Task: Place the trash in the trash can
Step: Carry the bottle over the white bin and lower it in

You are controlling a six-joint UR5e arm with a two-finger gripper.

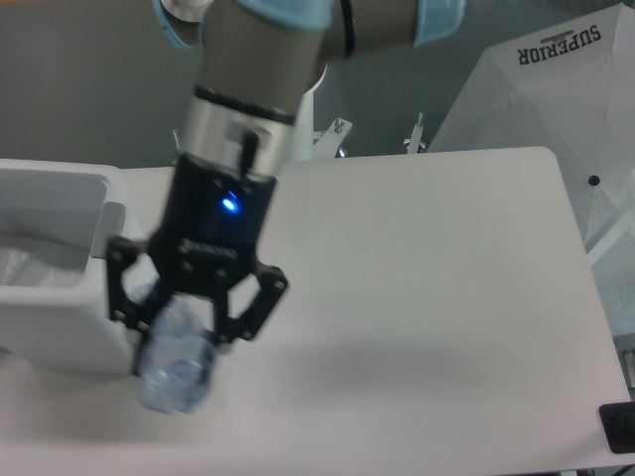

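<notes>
Fixed overhead-angled view of a white tabletop (446,278) with rounded corners. Large grey robot arm (248,99) with pale blue joint caps, filling the upper left and reaching down toward the near left. Black gripper (179,352) below a silver wrist ring, a small blue light glowing on its body. Two black fingers (248,307) spread either side of a clear plastic bottle (177,359) and closed against it, holding it. Bottle raised off the tabletop, seen nearly end-on, its lower end blurred and facing the camera; cap not discernible. Faint soft shadow on the tabletop beneath and to the right of the bottle.

Just to the left, a boxy white trash can (60,317) with rounded corners and a grey handle panel (111,230) on its near-right wall, standing at the left edge of the tabletop and cut off by the frame. Crumpled white translucent material (30,263) visible inside the open top. Held bottle close beside the can's right wall, outside it, lower than the rim in the picture; contact with the wall impossible to judge.

Beyond the tabletop, a grey wall, plus the arm's white mounting post partly hidden behind the arm. At upper right, a white canopy (546,89) printed with the word SUPERIOR. Small dark object (620,428) at the lower right corner, cut off by the frame.
</notes>
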